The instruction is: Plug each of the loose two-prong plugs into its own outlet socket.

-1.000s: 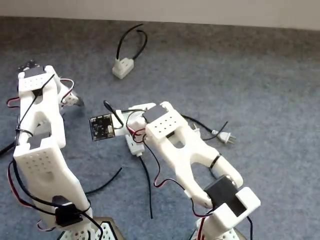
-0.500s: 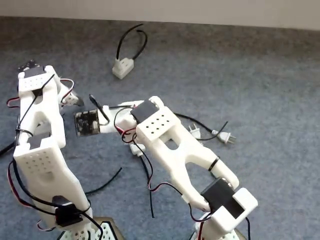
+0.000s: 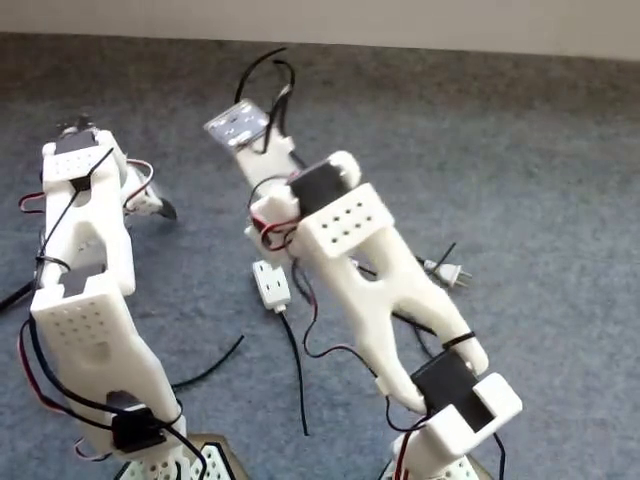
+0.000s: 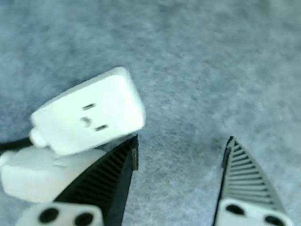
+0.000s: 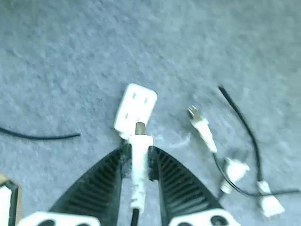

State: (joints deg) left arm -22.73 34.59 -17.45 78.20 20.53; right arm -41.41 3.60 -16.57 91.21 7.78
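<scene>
My right gripper [image 5: 138,151] is shut on a white two-prong plug [image 5: 138,162]. Its prongs point at a white outlet socket [image 5: 136,108] lying just ahead on the carpet. From above, that socket [image 3: 270,284] lies beside the right arm [image 3: 345,220]. Three loose plugs [image 5: 202,127] [image 5: 233,169] [image 5: 268,205] on black cords lie to one side of it, and one plug [image 3: 447,272] shows from above. My left gripper [image 4: 182,141] is open over bare carpet, with a second white socket [image 4: 89,113] right beside one finger [image 4: 115,172]. The left gripper [image 3: 155,205] sits at the far left.
Grey carpet covers the whole work surface. Black cords [image 3: 295,370] trail from the middle socket toward the arm bases, and another cord [image 3: 265,75] loops at the far side. A pale wall edge [image 3: 400,30] borders the back.
The right arm lifted and swung its wrist from the left toward the far side, uncovering the middle socket and hiding the far one. The left arm has barely shifted.
</scene>
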